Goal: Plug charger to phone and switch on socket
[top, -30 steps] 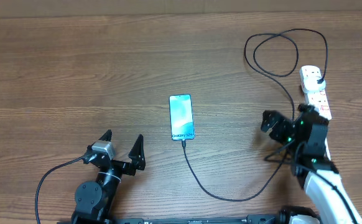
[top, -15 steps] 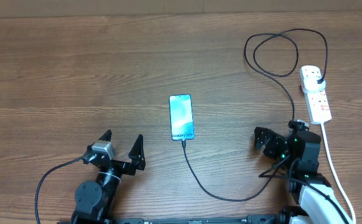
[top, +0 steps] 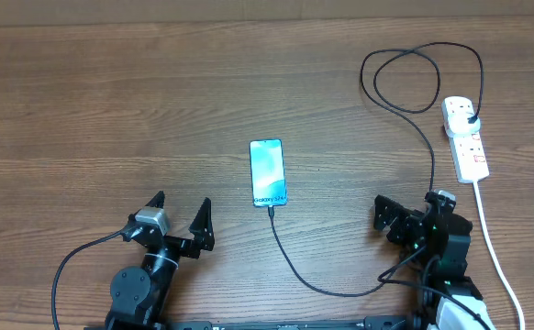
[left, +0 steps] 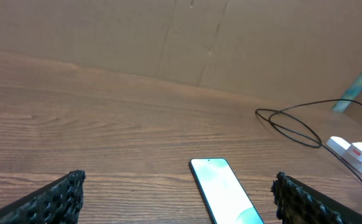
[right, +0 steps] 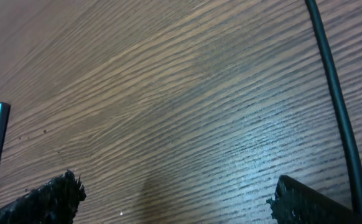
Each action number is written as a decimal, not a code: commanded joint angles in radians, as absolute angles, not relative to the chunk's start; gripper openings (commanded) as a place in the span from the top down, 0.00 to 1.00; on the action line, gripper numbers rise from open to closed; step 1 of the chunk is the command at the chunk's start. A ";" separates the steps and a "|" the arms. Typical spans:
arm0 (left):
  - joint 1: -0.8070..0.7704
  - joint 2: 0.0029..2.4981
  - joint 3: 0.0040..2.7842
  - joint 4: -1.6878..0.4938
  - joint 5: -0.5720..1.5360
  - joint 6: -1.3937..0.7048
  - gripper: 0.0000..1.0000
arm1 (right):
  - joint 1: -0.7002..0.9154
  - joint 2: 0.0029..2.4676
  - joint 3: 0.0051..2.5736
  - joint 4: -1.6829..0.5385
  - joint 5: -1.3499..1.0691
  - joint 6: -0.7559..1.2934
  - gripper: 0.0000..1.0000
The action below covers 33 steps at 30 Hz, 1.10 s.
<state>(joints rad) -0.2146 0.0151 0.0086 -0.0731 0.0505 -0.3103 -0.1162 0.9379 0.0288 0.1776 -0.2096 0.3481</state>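
Note:
The phone (top: 268, 172) lies flat at mid-table with its teal screen lit, and shows in the left wrist view as the phone (left: 221, 193). The charger (top: 315, 280), a thin black cable, meets the phone's near end. From there it curves right, loops at the back and ends in a black plug in the white socket (top: 465, 139). My left gripper (top: 182, 202) stands open, near and to the left of the phone, with nothing in it. My right gripper (top: 406, 209) is open and empty, low over the wood, near and to the left of the socket. The charger (right: 336, 106) passes beside its right finger.
The socket's thick white cord (top: 492, 243) runs down the right side past the right arm. The cable's loop (top: 414, 82) lies at the back right. A cardboard wall (left: 187, 37) stands behind the table. The left arm's own black cable (top: 65, 270) curls at the front left.
My right gripper has drawn back from beside the socket toward the table's front edge, still open. The left arm, phone and cable have not moved.

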 commanded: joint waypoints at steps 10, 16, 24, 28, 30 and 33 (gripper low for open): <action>-0.208 0.006 0.005 -0.075 0.041 -0.288 0.00 | -0.110 0.784 0.007 0.080 -0.230 0.361 0.00; -0.208 0.006 0.005 -0.075 0.041 -0.288 0.00 | -0.110 0.678 0.007 -0.021 -0.230 0.342 0.00; -0.208 0.006 0.005 -0.075 0.041 -0.288 0.01 | -0.110 0.511 0.007 -0.063 -0.249 0.337 0.00; -0.208 0.006 0.005 -0.075 0.041 -0.288 0.00 | -0.110 0.478 0.007 -0.062 -0.249 0.343 0.00; -0.208 0.006 0.005 -0.075 0.041 -0.288 0.00 | -0.110 0.463 0.007 -0.062 -0.246 0.343 0.00; -0.208 0.006 0.005 -0.075 0.041 -0.288 0.01 | -0.110 0.426 0.007 -0.062 -0.229 0.342 0.00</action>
